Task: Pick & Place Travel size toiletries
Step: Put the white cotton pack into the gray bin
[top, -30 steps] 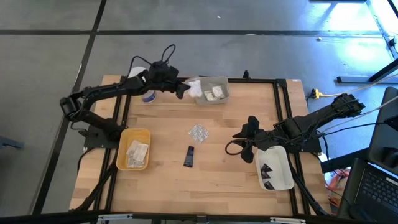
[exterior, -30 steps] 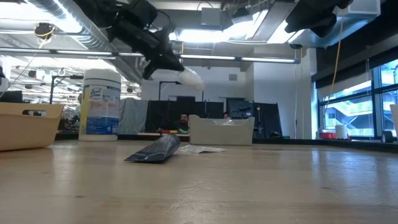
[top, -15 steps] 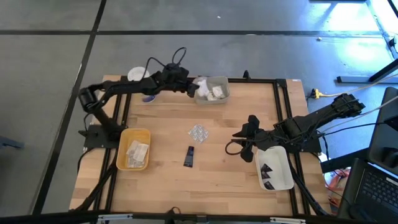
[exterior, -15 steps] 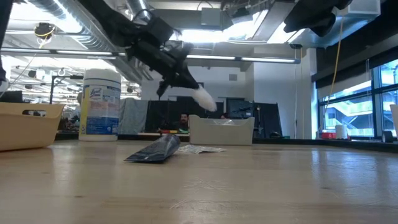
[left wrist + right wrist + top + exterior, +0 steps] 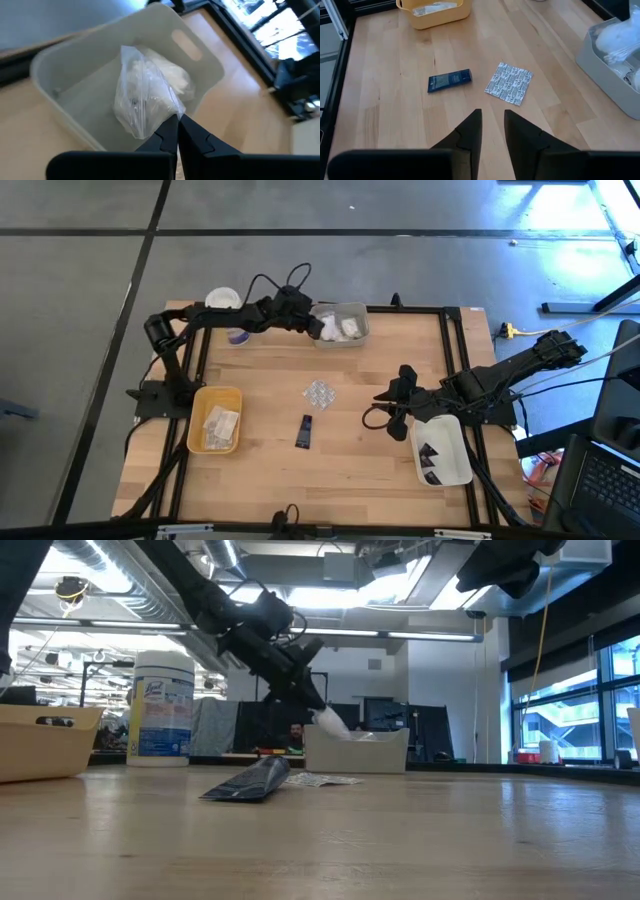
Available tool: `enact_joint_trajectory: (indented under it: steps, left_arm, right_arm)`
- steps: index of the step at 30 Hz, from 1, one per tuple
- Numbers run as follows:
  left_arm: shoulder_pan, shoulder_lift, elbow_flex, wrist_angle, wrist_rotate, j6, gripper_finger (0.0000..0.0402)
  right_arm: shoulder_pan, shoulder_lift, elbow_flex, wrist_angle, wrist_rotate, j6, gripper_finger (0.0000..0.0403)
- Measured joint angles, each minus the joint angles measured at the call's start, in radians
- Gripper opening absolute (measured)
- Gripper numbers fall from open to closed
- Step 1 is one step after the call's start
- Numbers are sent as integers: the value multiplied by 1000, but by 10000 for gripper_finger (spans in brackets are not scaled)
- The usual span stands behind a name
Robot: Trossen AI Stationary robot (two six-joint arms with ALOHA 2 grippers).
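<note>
My left gripper (image 5: 316, 328) is shut on a white lumpy packet in clear wrap (image 5: 145, 95), over the left end of the clear tray (image 5: 362, 322) at the table's far middle. The tray holds other white packets (image 5: 350, 329). A silvery printed packet (image 5: 319, 392) and a dark tube (image 5: 304, 430) lie flat on the wood at the table's middle. My right gripper (image 5: 493, 126) hovers open to their right with nothing between its fingers. My left gripper pinches the packet's clear wrap at one edge (image 5: 171, 112) between its two fingertips. The fingers slant down from the table's left side. The packet (image 5: 329, 722) hangs below them at the tray's rim; whether it rests on anything inside, I cannot tell.
A yellow tray (image 5: 232, 395) with packets sits near the left edge. A white tray (image 5: 455, 472) with small dark wedges stands at the right. A big white jar (image 5: 162, 705) with a blue label stands at the far left, beside my left arm.
My left gripper has gone toward the table's right edge and down with the packet, from above the jar's side to the clear tray's left end. The packet has come down from well above the tray to its rim.
</note>
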Motion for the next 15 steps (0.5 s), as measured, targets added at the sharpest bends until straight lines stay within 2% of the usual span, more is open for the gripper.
enact_joint_trajectory:
  steps: [15]
  left_arm:
    - [1, 0, 0, -38, -68, 66, 16]
  right_arm:
    - [0, 0, 0, 0, 0, 0, 109]
